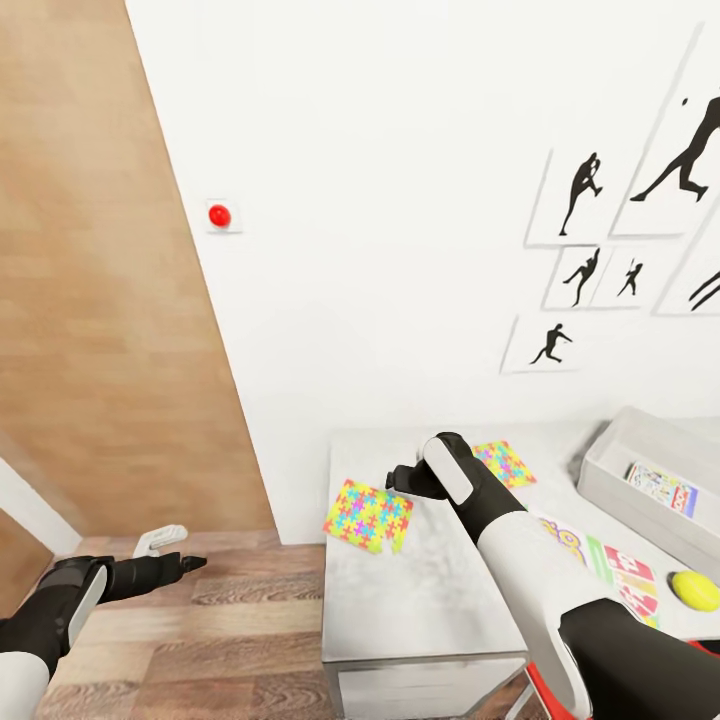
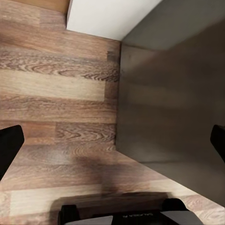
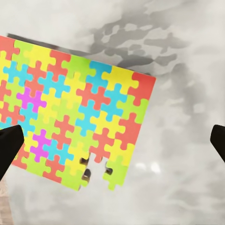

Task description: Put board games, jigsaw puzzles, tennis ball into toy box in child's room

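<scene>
A multicoloured jigsaw puzzle [image 1: 368,515] [image 3: 70,122] lies flat at the left edge of the grey table [image 1: 420,590], one corner over the edge. My right gripper [image 1: 398,480] [image 3: 112,145] hovers just above it, open and empty. A second jigsaw puzzle [image 1: 505,462] lies behind my right wrist. A board game [image 1: 625,575] lies under my right forearm, and the yellow tennis ball [image 1: 695,590] sits beside it. The grey toy box [image 1: 640,445] at the table's right holds one board game [image 1: 662,488]. My left gripper [image 1: 182,552] [image 2: 112,140] hangs open over the wooden floor.
A white wall with a red button [image 1: 219,215] and framed silhouette pictures [image 1: 585,195] stands behind the table. A wooden panel [image 1: 90,300] fills the left side. Wood floor [image 2: 56,93] lies left of the table's grey side [image 2: 168,103].
</scene>
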Motion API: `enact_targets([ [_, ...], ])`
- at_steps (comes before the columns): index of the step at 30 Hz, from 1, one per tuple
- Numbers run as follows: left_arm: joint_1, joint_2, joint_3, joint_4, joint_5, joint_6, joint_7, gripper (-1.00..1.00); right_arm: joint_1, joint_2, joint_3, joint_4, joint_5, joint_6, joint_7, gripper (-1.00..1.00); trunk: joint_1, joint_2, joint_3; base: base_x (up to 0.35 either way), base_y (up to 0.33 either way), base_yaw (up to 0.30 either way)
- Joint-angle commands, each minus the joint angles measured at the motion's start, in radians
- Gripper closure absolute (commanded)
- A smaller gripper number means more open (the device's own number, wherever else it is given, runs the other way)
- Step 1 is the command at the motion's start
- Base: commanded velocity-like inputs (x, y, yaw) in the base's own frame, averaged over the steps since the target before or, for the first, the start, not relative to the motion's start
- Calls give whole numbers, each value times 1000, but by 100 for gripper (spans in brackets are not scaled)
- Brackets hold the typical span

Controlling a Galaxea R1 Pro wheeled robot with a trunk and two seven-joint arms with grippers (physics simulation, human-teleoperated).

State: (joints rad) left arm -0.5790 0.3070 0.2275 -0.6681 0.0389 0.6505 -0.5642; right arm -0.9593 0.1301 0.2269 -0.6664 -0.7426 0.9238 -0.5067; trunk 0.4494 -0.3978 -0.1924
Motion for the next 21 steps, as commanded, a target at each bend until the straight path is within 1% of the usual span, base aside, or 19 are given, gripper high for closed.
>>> enact_targets([
  [1,-1,0,3,-1,4,8,-2,-100,-1,-1,3,-1,-11,1,-10,-100,1,-2,-4,0,0,0],
  [21,-1,0,3,-1,4,8,-2,-100,-1,-2,3,-1,-11,-17,-10,-100,1,-2,-37,0,0,0],
])
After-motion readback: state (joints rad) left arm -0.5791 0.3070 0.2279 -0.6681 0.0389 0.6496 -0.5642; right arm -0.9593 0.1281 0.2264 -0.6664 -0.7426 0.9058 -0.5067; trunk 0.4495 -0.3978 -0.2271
